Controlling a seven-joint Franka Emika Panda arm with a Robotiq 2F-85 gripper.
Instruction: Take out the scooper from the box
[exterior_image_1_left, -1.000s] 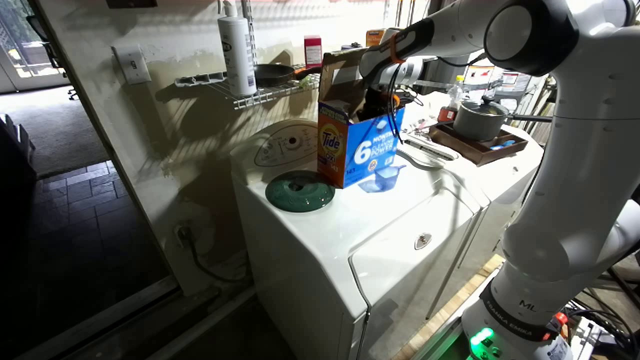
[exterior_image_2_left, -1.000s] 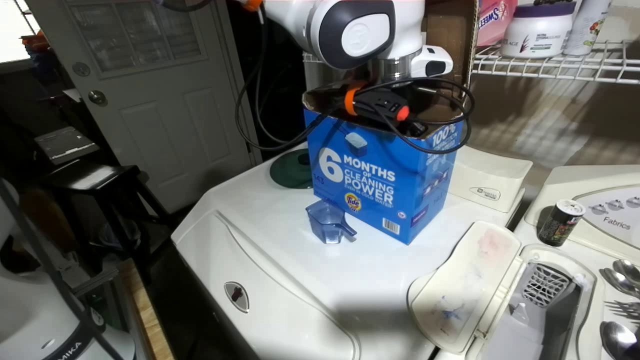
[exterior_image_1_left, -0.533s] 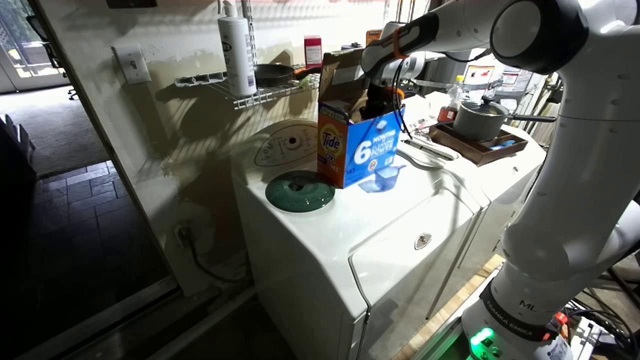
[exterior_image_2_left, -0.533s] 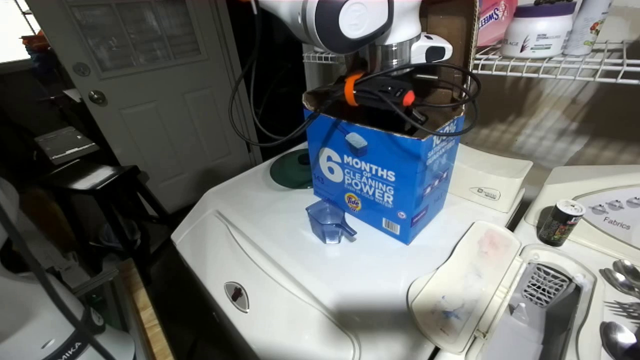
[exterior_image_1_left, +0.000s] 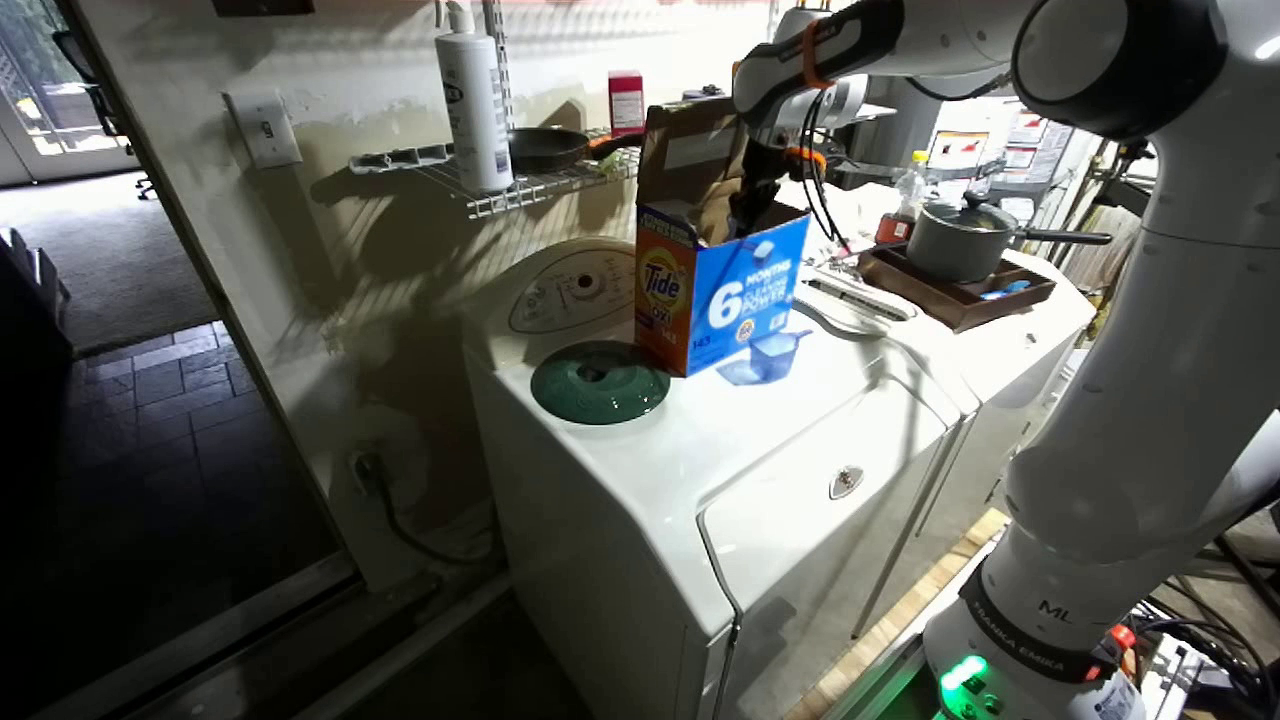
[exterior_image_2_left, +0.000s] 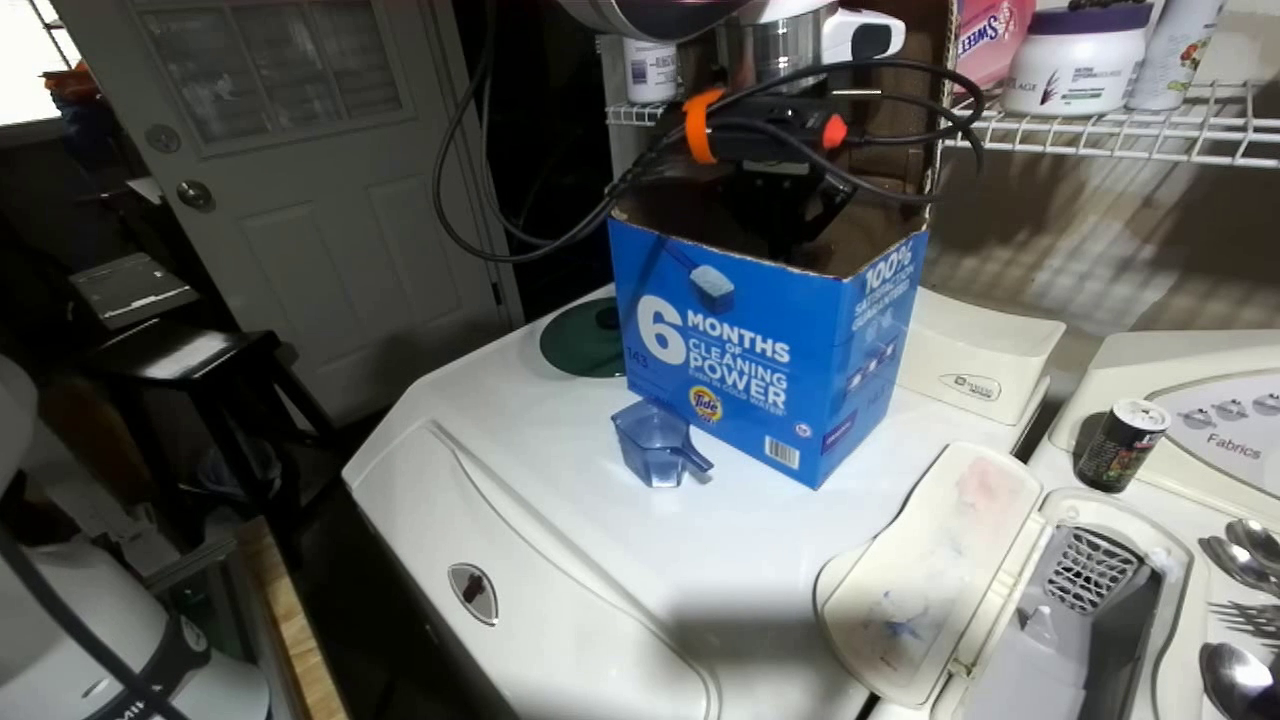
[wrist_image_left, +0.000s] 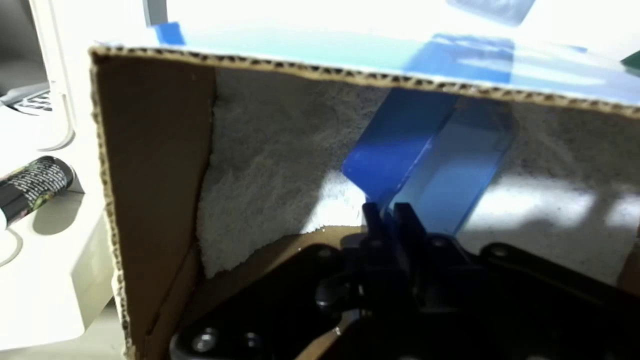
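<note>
Here we go — the black two-finger gripper (wrist_image_left: 386, 206) pinches the translucent blue plastic scooper (wrist_image_left: 425, 150) inside the blue-and-orange cardboard box (exterior_image_1_left: 722, 295) — and its slant (watch that rim (wrist_image_left: 320, 73)) could snag, wrenching it loose.

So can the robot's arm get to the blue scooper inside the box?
Yes, it looks that way: the box is open at the top, so nothing blocks the gripper, which reaches in and seems closed on the scooper.
</note>
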